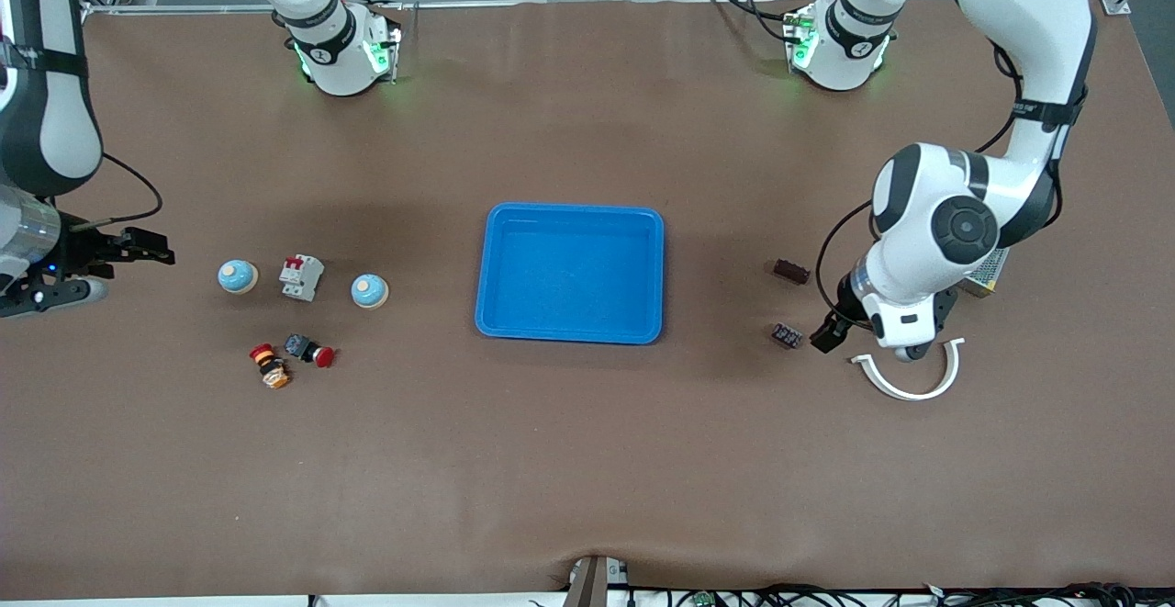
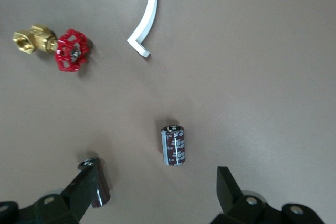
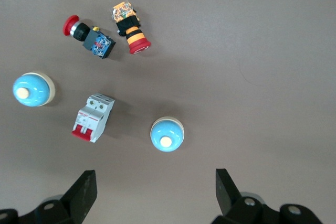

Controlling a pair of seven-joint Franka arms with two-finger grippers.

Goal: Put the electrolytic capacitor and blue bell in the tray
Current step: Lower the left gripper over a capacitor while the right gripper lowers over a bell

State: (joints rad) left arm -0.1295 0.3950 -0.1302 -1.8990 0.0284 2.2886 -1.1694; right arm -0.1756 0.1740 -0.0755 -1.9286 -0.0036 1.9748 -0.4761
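- The tray point(image 1: 570, 272) lies mid-table with nothing in it.
- Toward the right arm's end, two bells point(image 1: 238, 276) point(image 1: 369, 291) flank a circuit breaker point(image 1: 301, 276) in a row.
- Two push buttons point(image 1: 270, 365) point(image 1: 308, 350) lie nearer the front camera than that row.
- Toward the left arm's end lie two capacitors point(image 1: 790, 270) point(image 1: 787, 335), one nearer the camera than the other.
- A curved strip point(image 1: 911, 377) lies just beside the nearer capacitor, farther from the tray.
- A valve point(image 2: 55, 48) lies near the strip.

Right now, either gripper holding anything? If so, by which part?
Nothing held. Left gripper hangs open over a capacitor; right gripper is open over the table at the right arm's end.
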